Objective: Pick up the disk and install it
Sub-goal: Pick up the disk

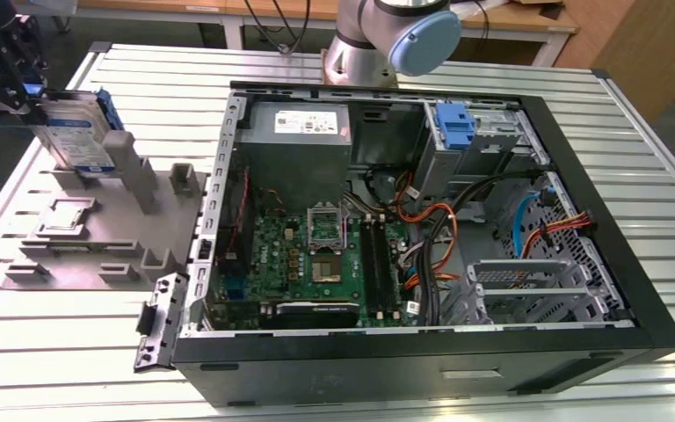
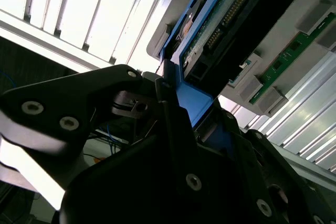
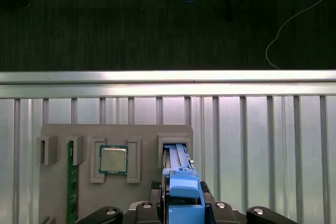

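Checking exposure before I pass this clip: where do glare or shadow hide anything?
Exterior view: even light, computer case interior shaded but readable. Second wrist view: table slats blown white, gripper a dark silhouette beside the disk. First wrist view: table rail glares; floor beyond is dark.

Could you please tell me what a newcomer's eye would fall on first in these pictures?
The open computer case fills most of the exterior view, with its green circuit board and its cables laid bare. At the exterior view's left, the gripper grips the disk. The disk stands upright in a gray holder on the slatted metal table.
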You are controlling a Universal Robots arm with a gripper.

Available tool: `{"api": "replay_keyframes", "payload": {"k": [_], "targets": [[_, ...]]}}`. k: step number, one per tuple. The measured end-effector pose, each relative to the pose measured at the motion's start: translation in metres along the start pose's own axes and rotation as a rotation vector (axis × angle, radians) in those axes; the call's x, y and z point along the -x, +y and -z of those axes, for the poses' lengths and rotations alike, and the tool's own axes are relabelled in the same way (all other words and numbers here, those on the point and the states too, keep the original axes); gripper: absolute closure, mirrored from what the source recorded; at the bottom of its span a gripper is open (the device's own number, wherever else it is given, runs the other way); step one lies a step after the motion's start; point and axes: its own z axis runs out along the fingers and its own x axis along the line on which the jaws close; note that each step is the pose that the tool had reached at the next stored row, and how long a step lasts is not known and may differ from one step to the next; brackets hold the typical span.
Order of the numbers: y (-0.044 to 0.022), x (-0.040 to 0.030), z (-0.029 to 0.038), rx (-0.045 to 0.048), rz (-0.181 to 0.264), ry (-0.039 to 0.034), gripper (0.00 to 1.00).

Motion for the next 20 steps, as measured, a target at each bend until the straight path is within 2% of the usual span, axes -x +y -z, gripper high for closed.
{"api": "replay_keyframes", "payload": {"k": [19, 20], "targets": [[0.0001, 0.0002, 0.0047, 0.0001, 0.000, 0.0000, 0.64], [0.0001, 0.0003, 0.0064, 0.0001, 0.000, 0.0000, 0.64]]}}
